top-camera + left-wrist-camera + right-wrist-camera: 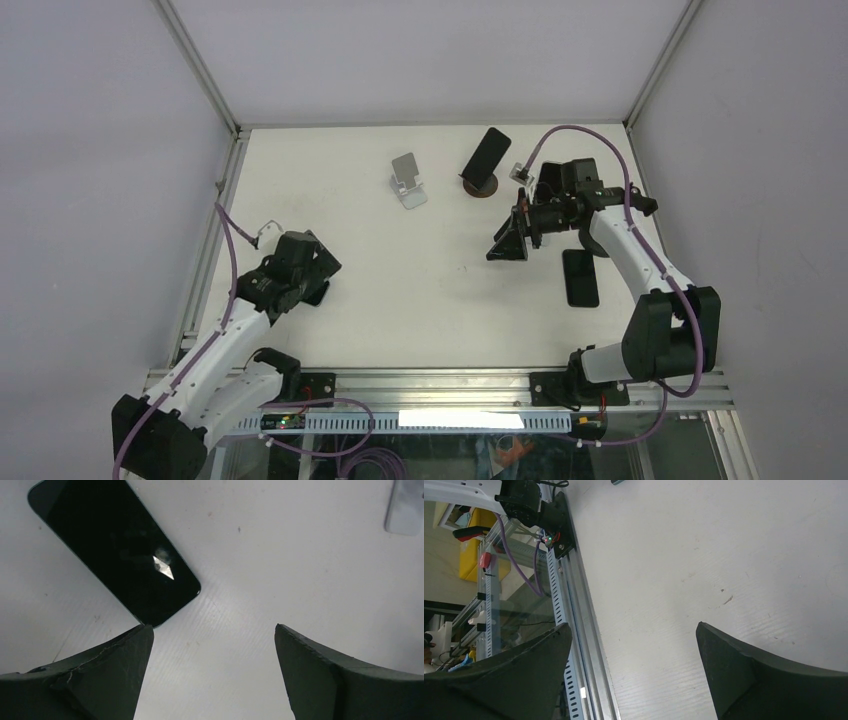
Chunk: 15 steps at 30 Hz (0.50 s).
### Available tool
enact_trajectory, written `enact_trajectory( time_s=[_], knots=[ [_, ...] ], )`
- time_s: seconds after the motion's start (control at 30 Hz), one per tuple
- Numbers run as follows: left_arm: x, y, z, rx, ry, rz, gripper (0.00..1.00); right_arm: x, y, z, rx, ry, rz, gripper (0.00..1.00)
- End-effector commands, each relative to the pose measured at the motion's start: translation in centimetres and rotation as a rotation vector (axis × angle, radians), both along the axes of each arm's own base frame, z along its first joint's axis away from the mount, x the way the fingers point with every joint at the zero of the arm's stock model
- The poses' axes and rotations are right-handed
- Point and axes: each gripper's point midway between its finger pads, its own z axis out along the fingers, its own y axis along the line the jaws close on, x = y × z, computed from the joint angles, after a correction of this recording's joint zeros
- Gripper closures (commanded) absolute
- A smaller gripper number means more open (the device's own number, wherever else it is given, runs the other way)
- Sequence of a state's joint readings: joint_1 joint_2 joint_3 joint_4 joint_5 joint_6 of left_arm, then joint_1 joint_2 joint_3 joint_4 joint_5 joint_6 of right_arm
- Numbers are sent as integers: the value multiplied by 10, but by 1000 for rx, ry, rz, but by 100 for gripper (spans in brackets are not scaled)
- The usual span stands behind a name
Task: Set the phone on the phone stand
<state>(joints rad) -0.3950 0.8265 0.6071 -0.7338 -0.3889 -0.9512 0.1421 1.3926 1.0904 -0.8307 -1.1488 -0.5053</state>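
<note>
- the left pincer [212,630] is standing wide open and holding nothing. a phone [115,550] is lying flat on the surface, its corner just beside the pincer's left finger rather than between the 2 fingers, so closing here is risking a nudge instead of a grip.
- the right pincer [634,626] is also gaping open and empty over bare surface, with a second phone [580,277] lying flat near the right edge beside that arm.
- a flat phone is offering little to pinch, and fingers scraping the table [430,320] are likely pushing it away or letting it slip.
- the silver stand [408,180] is sitting empty near the far edge and looking light, so a hard landing is risking tipping it.
- a third phone [487,152] is leaning on a dark stand [480,188] close by, and a wide swing is risking knocking it.
</note>
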Motion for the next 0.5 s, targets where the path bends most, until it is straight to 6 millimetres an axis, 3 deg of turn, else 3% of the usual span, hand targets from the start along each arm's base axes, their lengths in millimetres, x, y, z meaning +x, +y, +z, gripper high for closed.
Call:
enact_trajectory(
  time_s=[0.0, 0.33, 0.47],
  knots=[
    [4, 17, 1, 36, 39, 99, 5, 5, 0, 9, -13, -59, 9, 1],
    [12, 36, -34, 21, 252, 225, 1, 6, 0, 5, -23, -48, 4, 1],
    [15, 39, -39, 22, 283, 241, 1, 6, 0, 6, -22, -47, 4, 1]
  ],
)
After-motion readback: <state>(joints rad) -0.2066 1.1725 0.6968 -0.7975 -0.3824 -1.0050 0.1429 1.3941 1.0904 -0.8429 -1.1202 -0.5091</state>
